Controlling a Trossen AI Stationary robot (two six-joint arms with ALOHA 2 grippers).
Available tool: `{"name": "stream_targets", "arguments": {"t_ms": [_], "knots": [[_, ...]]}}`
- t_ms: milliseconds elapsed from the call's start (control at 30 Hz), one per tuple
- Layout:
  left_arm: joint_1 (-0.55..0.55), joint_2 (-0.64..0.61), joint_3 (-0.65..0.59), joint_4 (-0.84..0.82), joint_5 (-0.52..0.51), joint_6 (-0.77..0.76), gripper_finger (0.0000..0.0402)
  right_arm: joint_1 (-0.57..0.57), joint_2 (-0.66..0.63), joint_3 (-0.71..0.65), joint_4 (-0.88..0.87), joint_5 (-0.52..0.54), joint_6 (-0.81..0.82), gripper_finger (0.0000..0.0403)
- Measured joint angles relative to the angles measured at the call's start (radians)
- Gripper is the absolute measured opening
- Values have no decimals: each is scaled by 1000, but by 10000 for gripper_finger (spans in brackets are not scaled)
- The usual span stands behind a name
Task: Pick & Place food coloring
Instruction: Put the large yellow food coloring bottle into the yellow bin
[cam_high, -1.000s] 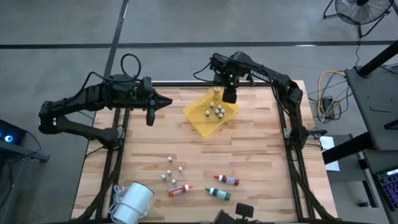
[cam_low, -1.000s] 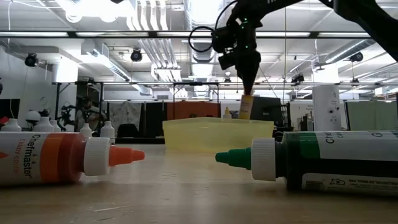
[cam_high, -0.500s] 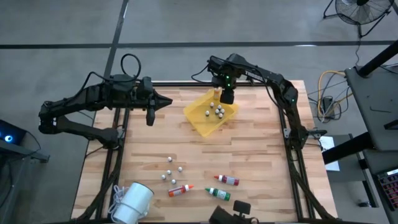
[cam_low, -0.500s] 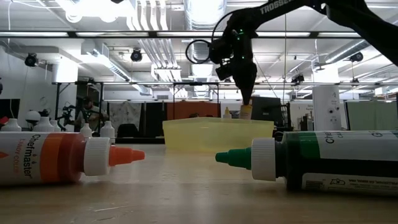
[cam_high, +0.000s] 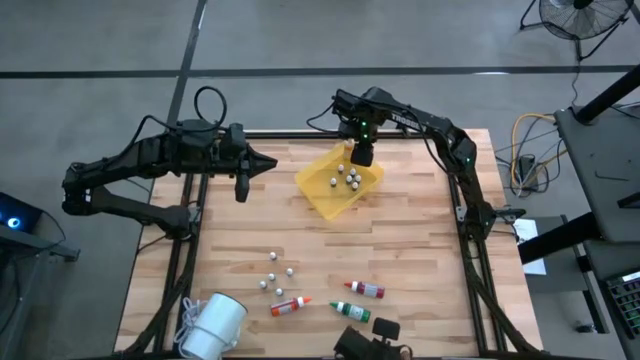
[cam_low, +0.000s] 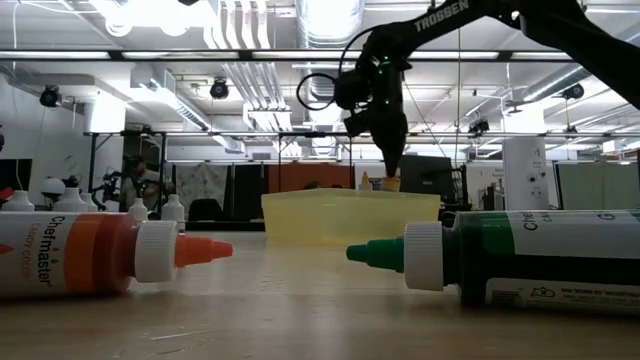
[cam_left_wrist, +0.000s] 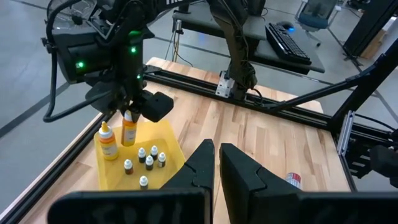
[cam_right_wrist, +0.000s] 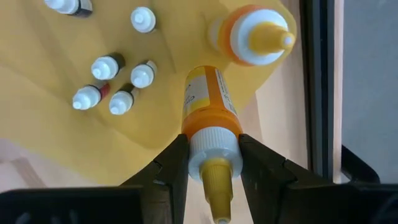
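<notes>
Lowered right hand (cam_right_wrist: 211, 163) holds one yellow bottle (cam_right_wrist: 207, 109).

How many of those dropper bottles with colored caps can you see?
5: one held upright by the right tool over the yellow tray, one standing in it, three lying at the table's near edge.

Right gripper (cam_high: 360, 156) hangs pointing down with fingers (cam_right_wrist: 171, 171) clamped, left gripper (cam_high: 268, 165) shut, arm outstretched
</notes>
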Motion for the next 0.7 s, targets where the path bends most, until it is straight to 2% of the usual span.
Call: {"name": "stream_targets", "arguments": {"t_ms": [400,700], "knots": [[0,0,0,0,0,0,0,0,0,-15,3,-7,1,107],[0,0,0,0,0,0,0,0,0,-8,-1,-52,99,107]]}}
